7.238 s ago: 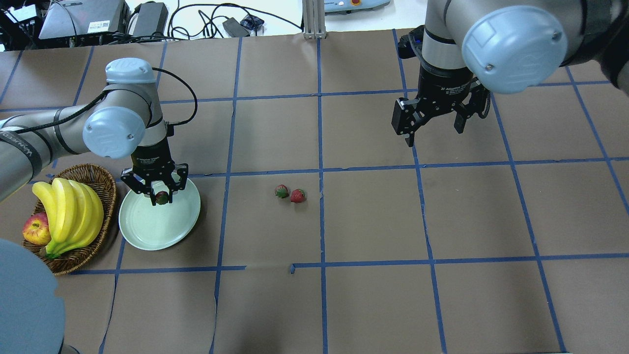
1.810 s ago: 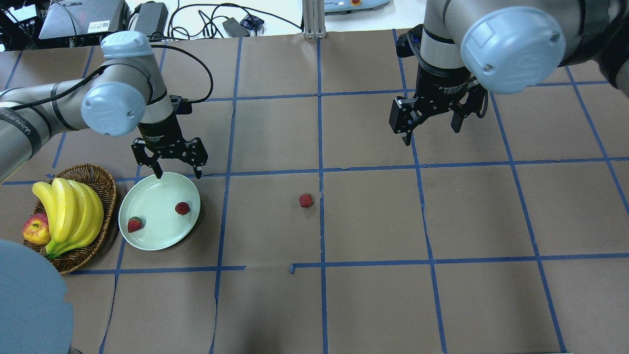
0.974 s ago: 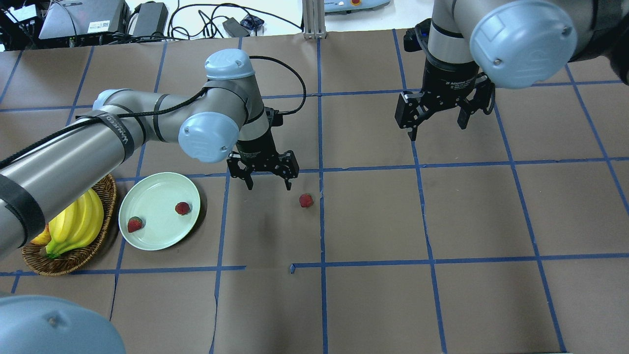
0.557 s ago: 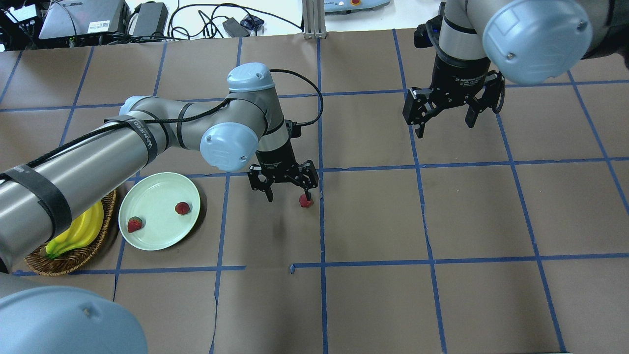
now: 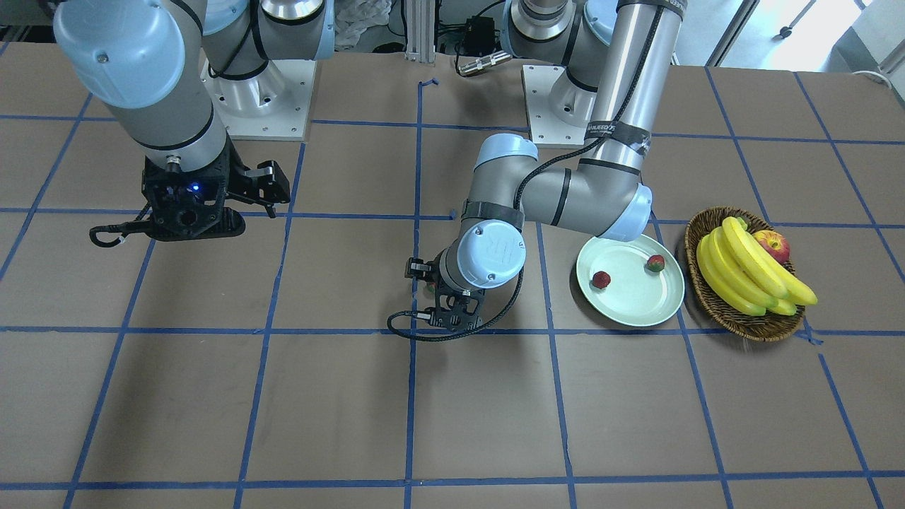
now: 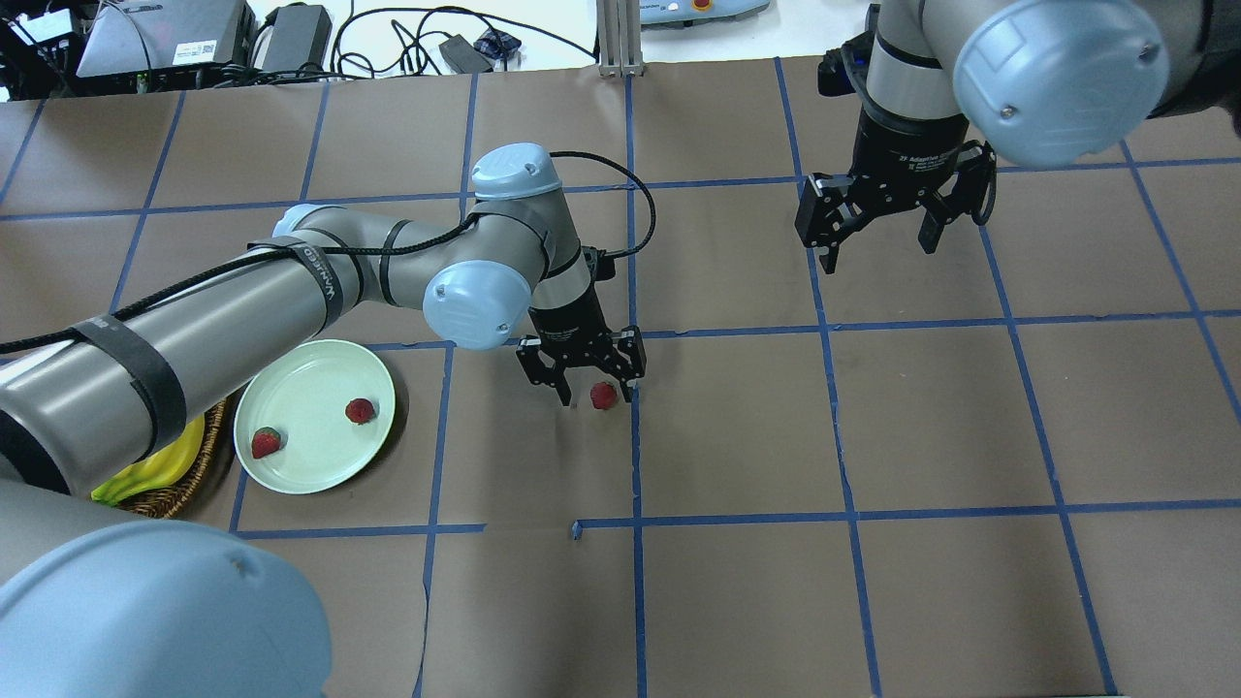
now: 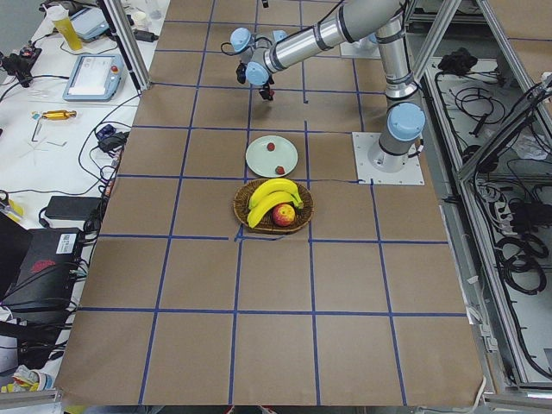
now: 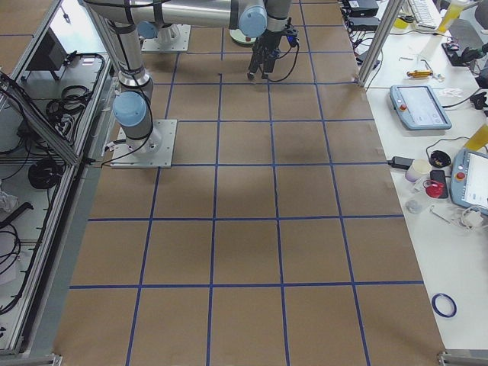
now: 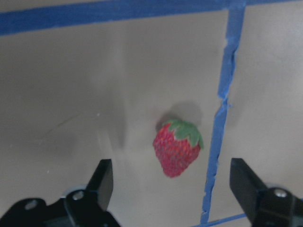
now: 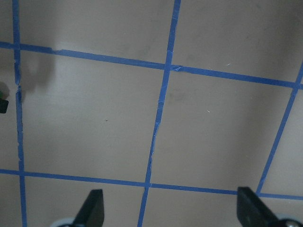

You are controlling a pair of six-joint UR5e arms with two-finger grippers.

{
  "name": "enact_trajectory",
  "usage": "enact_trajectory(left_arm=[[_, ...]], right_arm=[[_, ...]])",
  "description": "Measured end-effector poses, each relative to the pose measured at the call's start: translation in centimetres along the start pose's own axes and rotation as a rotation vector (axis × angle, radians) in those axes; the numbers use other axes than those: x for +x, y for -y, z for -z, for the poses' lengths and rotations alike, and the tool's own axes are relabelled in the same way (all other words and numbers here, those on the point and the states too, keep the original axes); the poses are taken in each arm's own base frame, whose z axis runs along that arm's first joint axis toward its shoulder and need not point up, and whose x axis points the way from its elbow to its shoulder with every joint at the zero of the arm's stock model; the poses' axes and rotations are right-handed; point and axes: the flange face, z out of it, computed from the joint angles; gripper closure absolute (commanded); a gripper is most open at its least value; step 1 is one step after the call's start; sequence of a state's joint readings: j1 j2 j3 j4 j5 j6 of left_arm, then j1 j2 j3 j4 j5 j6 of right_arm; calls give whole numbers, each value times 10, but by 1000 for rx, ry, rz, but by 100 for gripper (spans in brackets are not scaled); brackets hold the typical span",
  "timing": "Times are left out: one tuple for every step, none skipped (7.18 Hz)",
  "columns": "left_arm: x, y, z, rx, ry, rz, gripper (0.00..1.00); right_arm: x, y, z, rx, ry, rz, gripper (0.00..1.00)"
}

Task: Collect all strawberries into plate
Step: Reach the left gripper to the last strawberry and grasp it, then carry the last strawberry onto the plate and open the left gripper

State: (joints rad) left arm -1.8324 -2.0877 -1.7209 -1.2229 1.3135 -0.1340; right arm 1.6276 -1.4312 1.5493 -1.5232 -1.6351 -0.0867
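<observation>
Now that two strawberries (image 6: 360, 410) (image 6: 266, 442) lie in the plate (image 6: 291, 475), toward the left end of the tabletop, only one strawberry (image 6: 603, 395) is left on the brown paper. It sits about mid-table, well away from every edge and just beside a blue tape line.

A few seconds ago the left arm was leaving the plate. Since then it has swung across, and the left gripper (image 6: 595, 397) now hangs low over that last berry with its fingers spread to either side. A moment back one finger sat over the fruit; now the berry is between them. The left wrist view shows the strawberry (image 9: 176, 149) roughly centred and touched by neither finger (image 9: 102, 182), its green cap pointing toward the tape.

By my reading, the collecting is two-thirds done and this is the pre-grasp for the final pick. What remains is to come down, pinch, carry it to the plate and release.

The right gripper (image 6: 879, 252) hangs spread and empty toward the far edge on the right half, well apart from the work.

A wicker basket (image 5: 749, 329) with bananas (image 5: 742, 272) and an apple (image 5: 772, 244) stands just beyond the plate, nearer the left end. Nothing lies on the paper between berry and plate. The likelier trouble is the small round fruit rolling or squirting out if the fingers close off-centre.
</observation>
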Motion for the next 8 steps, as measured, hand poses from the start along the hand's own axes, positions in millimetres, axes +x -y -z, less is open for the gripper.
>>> enact_trajectory(left_arm=[[0, 2, -2, 0, 0, -1, 100], [0, 3, -1, 3, 1, 5, 100], [1, 2, 5, 15, 3, 11, 100], [2, 1, 19, 38, 10, 11, 100], [-5, 2, 39, 62, 36, 4, 100], [-22, 2, 60, 70, 71, -10, 100], [-49, 0, 80, 60, 101, -30, 100], [-79, -4, 99, 47, 146, -53, 100]], right_arm=[[0, 0, 0, -1, 0, 0, 0], [0, 0, -1, -1, 0, 0, 0], [0, 0, -1, -2, 0, 0, 0], [0, 0, -1, -2, 0, 1, 0], [0, 0, -1, -1, 0, 1, 0], [0, 0, 0, 0, 1, 1, 0], [0, 0, 0, 1, 1, 1, 0], [0, 0, 0, 2, 3, 1, 0]])
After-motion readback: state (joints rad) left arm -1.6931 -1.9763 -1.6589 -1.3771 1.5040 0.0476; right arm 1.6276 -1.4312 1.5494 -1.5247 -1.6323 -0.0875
